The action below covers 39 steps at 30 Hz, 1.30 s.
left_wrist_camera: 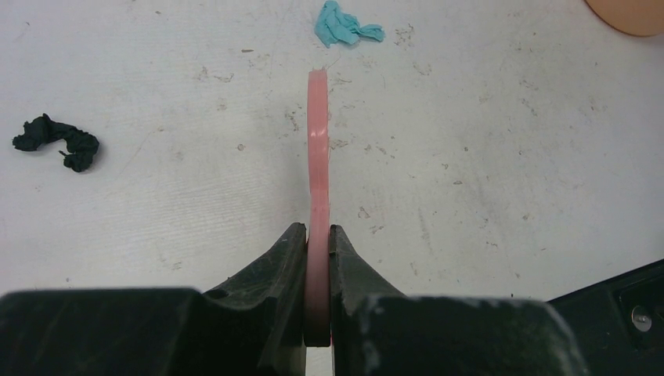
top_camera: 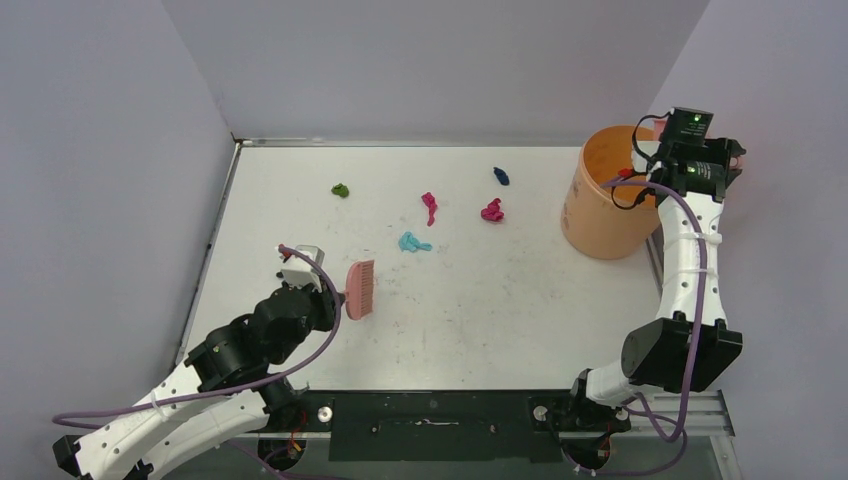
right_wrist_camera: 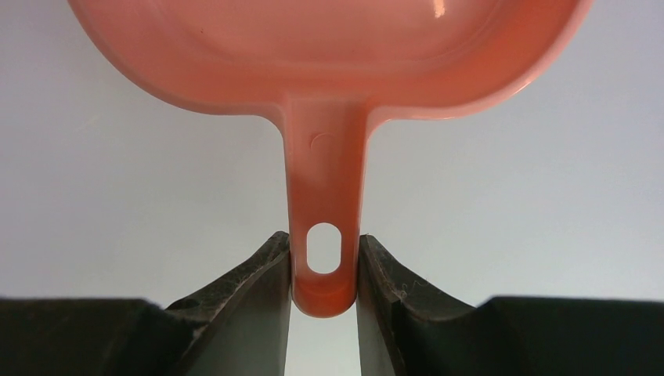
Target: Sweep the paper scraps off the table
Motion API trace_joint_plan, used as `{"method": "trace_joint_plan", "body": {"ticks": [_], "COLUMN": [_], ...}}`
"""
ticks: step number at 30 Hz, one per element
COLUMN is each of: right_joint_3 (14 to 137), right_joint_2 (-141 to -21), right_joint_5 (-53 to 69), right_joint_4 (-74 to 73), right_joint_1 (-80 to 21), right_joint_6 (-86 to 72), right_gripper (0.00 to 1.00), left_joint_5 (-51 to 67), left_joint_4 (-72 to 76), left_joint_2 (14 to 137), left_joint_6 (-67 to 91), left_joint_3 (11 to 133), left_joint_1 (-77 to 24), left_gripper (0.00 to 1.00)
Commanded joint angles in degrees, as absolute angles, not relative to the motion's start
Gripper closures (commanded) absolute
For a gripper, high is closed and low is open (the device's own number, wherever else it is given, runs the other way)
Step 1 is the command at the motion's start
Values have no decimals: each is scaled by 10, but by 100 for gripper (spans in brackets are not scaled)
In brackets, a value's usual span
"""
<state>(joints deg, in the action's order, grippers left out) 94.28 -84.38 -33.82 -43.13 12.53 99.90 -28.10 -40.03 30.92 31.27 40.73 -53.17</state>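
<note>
The left tool is clamped on the handle of the brush, which stands edge-on and runs straight out ahead of the fingers over the table. I cannot tell whether the bristles touch the table. The cyan scrap lies just past the brush's far end, a little to the right. The green scrap lies well off to this tool's left.

From above, a long magenta scrap, a bunched magenta scrap and a blue scrap lie farther out beyond the cyan one — all loose on the table, none touching the brush.

The right tool pinches the end of the dustpan handle, one finger on each side of the hanging hole, with the pan held out ahead against the grey wall. From above, this tool sits by the rim of the orange bin — well apart from every scrap.
</note>
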Motion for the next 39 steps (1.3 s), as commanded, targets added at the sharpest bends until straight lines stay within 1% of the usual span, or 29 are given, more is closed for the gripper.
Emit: {"method": "trace_joint_plan", "body": {"ticks": [1,10,15,22,25,29,34,39], "right_joint_3": [975,964,988,1015,1026,1034,1052,1024], "right_joint_2": [-833,-819,-813,-786,-777,-777,-778,-749], "right_joint_5": [-374,-352,-303,-234,-192,-128,-50,45], "right_joint_4": [-404,-414,-421,-436,-463,-501,-548,-597], "right_joint_1": [127,135,143,144,142,141,108,38], "right_joint_6": [992,962,912,826,775,709,623,535], "right_gripper": [95,95,95,95,95,95,95,95], "left_joint_5": [-290,-291,-303,-353,-378,-380,-432,-535], "left_joint_4": [-381,-385,-387,-397,-394,-400,-449,-549], "left_joint_2": [306,308,305,309,316,330,372,472], "left_joint_6": [315,317,319,317,311,302,313,317], "left_joint_3": [423,425,425,431,434,445,519,667], "left_joint_1": [-533,-533,-533,-531,-523,-513,-511,-491], "left_gripper": [100,100,100,100,100,100,100,100]}}
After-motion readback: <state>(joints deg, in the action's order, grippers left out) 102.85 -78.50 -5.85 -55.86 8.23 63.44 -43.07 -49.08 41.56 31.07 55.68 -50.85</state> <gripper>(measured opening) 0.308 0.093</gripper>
